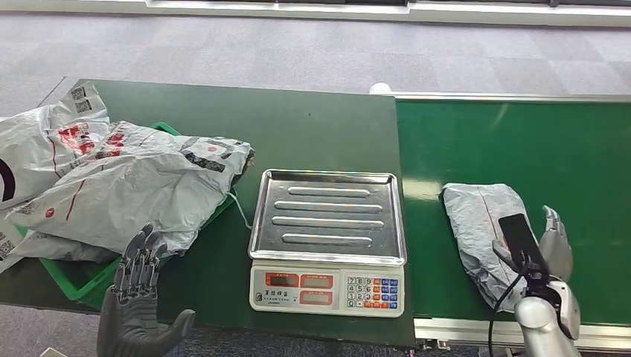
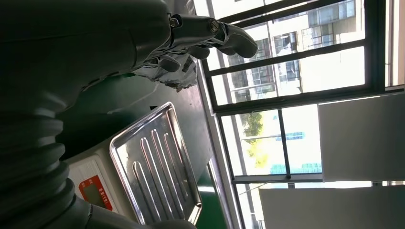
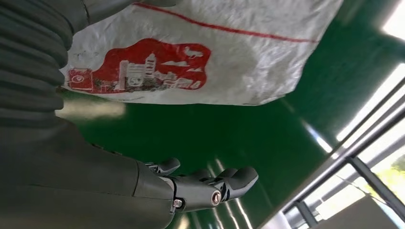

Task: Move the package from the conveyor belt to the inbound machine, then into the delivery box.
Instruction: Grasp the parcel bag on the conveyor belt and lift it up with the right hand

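A: What is found nearest, at six o'clock?

B: The left hand (image 1: 138,286) is seen at seven o'clock, fingers spread, nothing held. The right hand (image 1: 547,249) is placed at five o'clock, just beside the package (image 1: 484,223), fingers apart; no grip is shown.

A: Where is the package?

B: It is laid flat on the belt (image 1: 536,149), at four o'clock, not yet lifted.

A: And the scale (image 1: 327,223)?

B: Its tray is bare, at the right edge of the desk (image 1: 312,126).

A: The box (image 1: 82,286)?

B: At nine o'clock, heaped with other bags (image 1: 126,186).

A: So how much is done?

B: Nothing for this package, it is judged: grasping, weighing and boxing are all left.
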Motion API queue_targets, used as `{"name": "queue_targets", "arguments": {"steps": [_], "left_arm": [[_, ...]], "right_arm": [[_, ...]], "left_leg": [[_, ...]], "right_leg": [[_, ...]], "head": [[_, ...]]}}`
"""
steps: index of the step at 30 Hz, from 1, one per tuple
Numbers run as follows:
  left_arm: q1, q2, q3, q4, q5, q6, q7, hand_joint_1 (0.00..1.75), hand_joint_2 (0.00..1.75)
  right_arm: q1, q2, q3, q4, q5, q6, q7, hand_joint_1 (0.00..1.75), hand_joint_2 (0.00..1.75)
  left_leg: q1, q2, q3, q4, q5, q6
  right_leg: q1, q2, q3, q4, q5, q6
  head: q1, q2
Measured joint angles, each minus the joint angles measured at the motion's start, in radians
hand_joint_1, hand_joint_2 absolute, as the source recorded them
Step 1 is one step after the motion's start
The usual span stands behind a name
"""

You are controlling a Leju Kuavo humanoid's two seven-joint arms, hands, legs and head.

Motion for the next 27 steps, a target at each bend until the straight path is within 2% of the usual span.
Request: {"name": "queue_targets", "arguments": {"steps": [4, 8, 13, 14, 17, 19, 22, 23, 27], "left_arm": [[-0.003, 0.000, 0.005, 0.000, 0.003, -0.023, 0.002, 0.00, 1.75], [-0.009, 0.005, 0.005, 0.010, 0.002, -0.027, -0.005, 0.00, 1.75], [-0.010, 0.016, 0.005, 0.029, 0.002, -0.024, -0.019, 0.00, 1.75], [-0.010, 0.018, 0.005, 0.033, 0.002, -0.023, -0.020, 0.00, 1.75], [-0.010, 0.026, 0.005, 0.042, 0.005, -0.018, -0.030, 0.00, 1.75], [-0.010, 0.030, 0.005, 0.049, 0.006, -0.015, -0.035, 0.00, 1.75], [-0.009, 0.033, 0.005, 0.054, 0.006, -0.009, -0.038, 0.00, 1.75], [-0.009, 0.034, 0.005, 0.055, 0.006, -0.008, -0.038, 0.00, 1.75], [-0.009, 0.035, 0.005, 0.056, 0.000, -0.016, -0.030, 0.00, 1.75]], "right_arm": [[-0.030, -0.020, -0.031, 0.138, 0.004, 0.052, 0.068, 0.00, 1.75], [-0.063, -0.050, -0.034, 0.283, 0.032, 0.215, 0.160, 0.00, 1.75], [-0.104, -0.069, -0.034, 0.388, 0.040, 0.269, 0.171, 0.02, 1.75], [-0.111, -0.071, -0.034, 0.401, 0.044, 0.281, 0.176, 0.10, 1.75], [-0.133, -0.075, -0.031, 0.435, 0.059, 0.340, 0.195, 0.72, 1.75], [-0.144, -0.079, -0.028, 0.452, 0.066, 0.368, 0.199, 0.96, 1.75], [-0.155, -0.083, -0.023, 0.469, 0.073, 0.378, 0.198, 1.60, 1.75], [-0.158, -0.085, -0.023, 0.473, 0.075, 0.377, 0.197, 1.74, 1.75], [-0.161, -0.089, -0.022, 0.477, 0.083, 0.347, 0.185, 1.75, 1.75]], "left_leg": [[0.000, 0.000, -0.001, 0.000, -0.001, -0.001], [0.000, 0.000, -0.001, 0.000, -0.002, -0.001], [0.001, 0.000, 0.003, 0.000, -0.003, 0.000], [0.001, 0.001, 0.004, 0.000, -0.003, 0.001], [0.002, 0.001, 0.007, 0.000, -0.004, 0.001], [0.004, 0.001, 0.008, 0.000, -0.004, 0.002], [0.004, 0.000, 0.009, 0.001, -0.004, 0.004], [0.004, 0.000, 0.009, 0.002, -0.004, 0.004], [0.004, 0.000, 0.009, 0.003, -0.005, 0.006]], "right_leg": [[0.000, 0.001, -0.001, 0.000, -0.001, -0.001], [0.000, 0.001, -0.002, 0.000, -0.002, 0.000], [0.001, 0.001, 0.002, -0.001, -0.004, 0.001], [0.001, 0.001, 0.003, -0.001, -0.004, 0.001], [0.002, 0.001, 0.008, -0.004, -0.004, 0.002], [0.003, 0.001, 0.011, -0.007, -0.004, 0.002], [0.003, 0.001, 0.014, -0.009, -0.003, 0.004], [0.003, 0.001, 0.015, -0.009, -0.002, 0.005], [0.003, 0.001, 0.016, -0.009, -0.001, 0.007]], "head": [[0.000, 0.000], [0.000, 0.000], [0.000, 0.000], [0.000, 0.000], [0.000, 0.000], [0.000, 0.000], [0.000, 0.000], [0.000, 0.000], [0.000, 0.000]]}}
